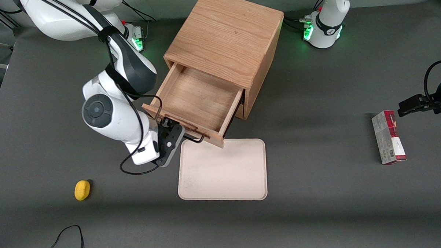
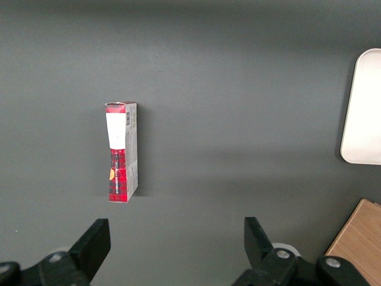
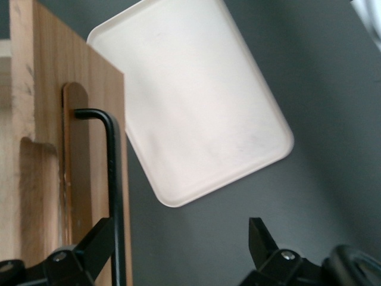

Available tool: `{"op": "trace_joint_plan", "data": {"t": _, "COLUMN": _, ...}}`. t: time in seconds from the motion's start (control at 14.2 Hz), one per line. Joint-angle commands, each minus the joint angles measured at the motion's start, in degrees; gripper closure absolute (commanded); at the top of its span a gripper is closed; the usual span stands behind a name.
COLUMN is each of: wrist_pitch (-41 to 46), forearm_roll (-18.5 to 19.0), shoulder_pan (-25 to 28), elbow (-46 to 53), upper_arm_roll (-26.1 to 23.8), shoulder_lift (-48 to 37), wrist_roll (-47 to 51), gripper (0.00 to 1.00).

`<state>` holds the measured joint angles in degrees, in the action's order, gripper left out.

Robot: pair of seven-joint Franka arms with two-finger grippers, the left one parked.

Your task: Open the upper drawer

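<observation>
The oak cube cabinet stands mid-table. Its upper drawer is pulled well out toward the front camera, and its bare wooden inside shows. The drawer's front panel and thin black bar handle show in the right wrist view. The handle also shows in the front view. My right gripper is at the drawer front, at the handle. It is open, with the bar just inside one finger and the other finger far from it. Only a sliver of the bottom drawer shows under the upper one.
A beige tray lies flat just in front of the open drawer; it also shows in the right wrist view. A yellow lump lies toward the working arm's end. A red and white box lies toward the parked arm's end.
</observation>
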<state>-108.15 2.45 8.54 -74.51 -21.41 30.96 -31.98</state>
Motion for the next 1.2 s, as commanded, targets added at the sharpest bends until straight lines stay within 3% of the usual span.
{"op": "trace_joint_plan", "data": {"t": 0.0, "wrist_pitch": 5.0, "forearm_roll": 0.9, "shoulder_pan": 0.3, "elbow": 9.4, "upper_arm_roll": 2.8, "shoulder_lift": 0.2, "wrist_roll": -2.3, "gripper": 0.00}}
{"op": "trace_joint_plan", "data": {"t": 0.14, "wrist_pitch": 5.3, "forearm_roll": -1.1, "shoulder_pan": 0.0, "elbow": 11.0, "upper_arm_roll": 6.5, "shoulder_lift": -1.8, "wrist_roll": -7.2, "gripper": 0.00}}
{"op": "trace_joint_plan", "data": {"t": 0.28, "wrist_pitch": 12.3, "forearm_roll": -8.0, "shoulder_pan": 0.0, "elbow": 7.1, "upper_arm_roll": 15.5, "shoulder_lift": -8.9, "wrist_roll": -5.7, "gripper": 0.00}}
{"op": "trace_joint_plan", "data": {"t": 0.35, "wrist_pitch": 14.6, "forearm_roll": -10.5, "shoulder_pan": 0.0, "elbow": 3.1, "upper_arm_roll": 19.2, "shoulder_lift": -12.6, "wrist_roll": -0.2, "gripper": 0.00}}
{"op": "trace_joint_plan", "data": {"t": 0.49, "wrist_pitch": 15.7, "forearm_roll": -10.8, "shoulder_pan": -0.2, "elbow": -7.7, "upper_arm_roll": 23.5, "shoulder_lift": -21.9, "wrist_roll": 10.7, "gripper": 0.00}}
{"op": "trace_joint_plan", "data": {"t": 0.64, "wrist_pitch": 15.6, "forearm_roll": -9.8, "shoulder_pan": -0.3, "elbow": -18.9, "upper_arm_roll": 26.2, "shoulder_lift": -31.1, "wrist_roll": 20.4, "gripper": 0.00}}
{"op": "trace_joint_plan", "data": {"t": 0.85, "wrist_pitch": 18.3, "forearm_roll": 1.0, "shoulder_pan": -0.3, "elbow": -27.6, "upper_arm_roll": 26.4, "shoulder_lift": -40.3, "wrist_roll": 31.3, "gripper": 0.00}}
{"op": "trace_joint_plan", "data": {"t": 1.13, "wrist_pitch": 17.4, "forearm_roll": 1.6, "shoulder_pan": -0.6, "elbow": -28.2, "upper_arm_roll": 26.5, "shoulder_lift": -41.7, "wrist_roll": 33.4, "gripper": 0.00}}
